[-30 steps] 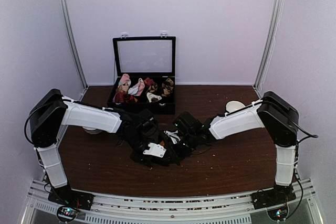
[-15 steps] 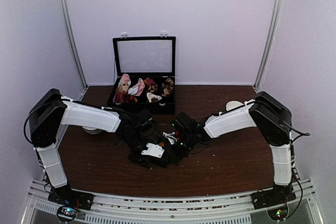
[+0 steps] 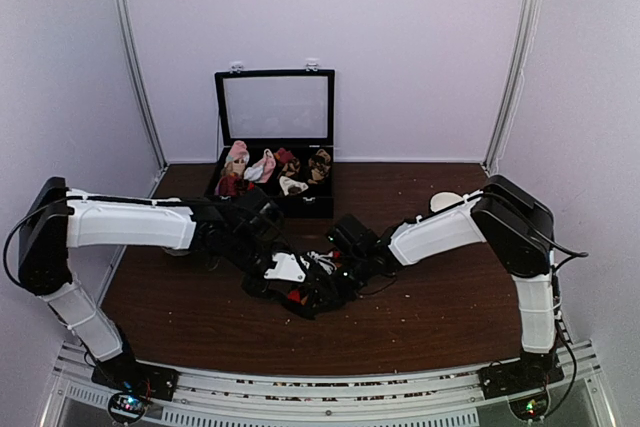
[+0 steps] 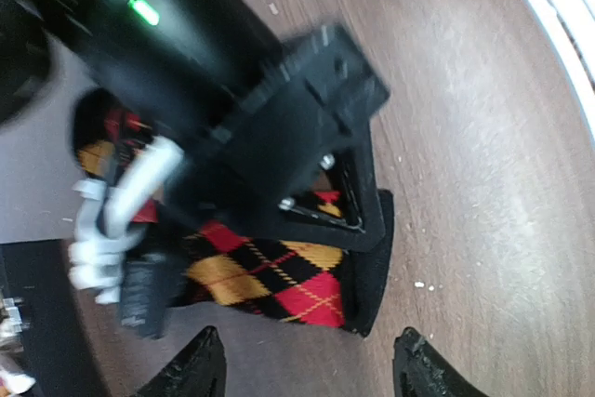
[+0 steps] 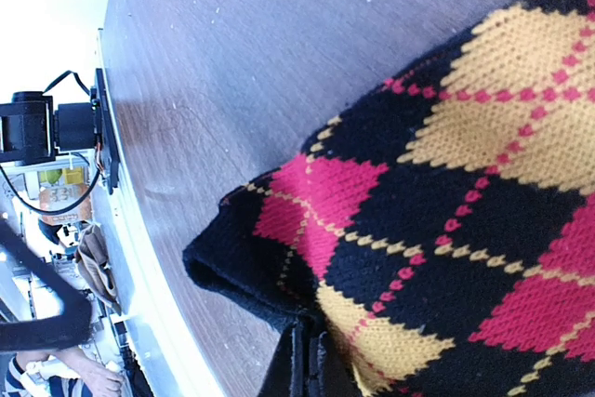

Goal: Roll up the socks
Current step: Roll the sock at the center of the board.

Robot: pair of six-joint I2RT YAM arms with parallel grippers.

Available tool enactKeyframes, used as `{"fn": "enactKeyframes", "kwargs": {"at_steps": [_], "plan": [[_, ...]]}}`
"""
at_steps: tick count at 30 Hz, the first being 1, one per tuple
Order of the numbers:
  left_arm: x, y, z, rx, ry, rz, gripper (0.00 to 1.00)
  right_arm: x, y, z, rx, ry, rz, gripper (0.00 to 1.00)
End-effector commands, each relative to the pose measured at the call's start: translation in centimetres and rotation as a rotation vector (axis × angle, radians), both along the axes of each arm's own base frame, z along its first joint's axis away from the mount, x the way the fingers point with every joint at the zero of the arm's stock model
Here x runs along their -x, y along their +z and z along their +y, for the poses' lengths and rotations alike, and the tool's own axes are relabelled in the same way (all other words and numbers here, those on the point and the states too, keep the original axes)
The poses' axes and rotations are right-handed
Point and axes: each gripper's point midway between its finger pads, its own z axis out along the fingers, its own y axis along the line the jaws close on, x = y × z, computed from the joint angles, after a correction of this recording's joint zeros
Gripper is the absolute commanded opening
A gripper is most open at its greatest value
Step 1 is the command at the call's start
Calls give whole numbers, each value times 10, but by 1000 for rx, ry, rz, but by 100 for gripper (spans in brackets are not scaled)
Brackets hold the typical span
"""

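The socks are black argyle with red and orange diamonds and lie bunched on the brown table at its centre. My left gripper is open just short of the sock's edge, with bare table between its fingertips. In the top view it sits at the left of the bundle. My right gripper is shut on the sock's black folded edge, and the knit fills most of its view. It reaches in from the right, and its black body covers part of the sock.
A black case with its clear lid raised stands at the back, holding rolled sock bundles. A white round object lies at the right, and another shows under the left arm. The metal rail runs along the near edge.
The left arm has risen and its gripper has opened wider and drawn back a little from the socks. The right gripper, still shut on the sock, has barely moved.
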Motion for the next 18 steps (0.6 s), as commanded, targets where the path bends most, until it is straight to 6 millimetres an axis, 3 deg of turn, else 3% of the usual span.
{"fn": "enactKeyframes", "kwargs": {"at_steps": [1,5,11,18], "plan": [[16,19,2,50,-48,16,63,9,-79,-43,276,-77,62,0],[40,-9,4,-28,-148,38,60,6,-76,-43,273,-90,65,0],[23,-47,2,-164,-159,14,55,7,-73,-46,279,-91,70,0],[15,-54,-1,-177,-165,-20,54,8,-71,-48,277,-92,72,0]]}}
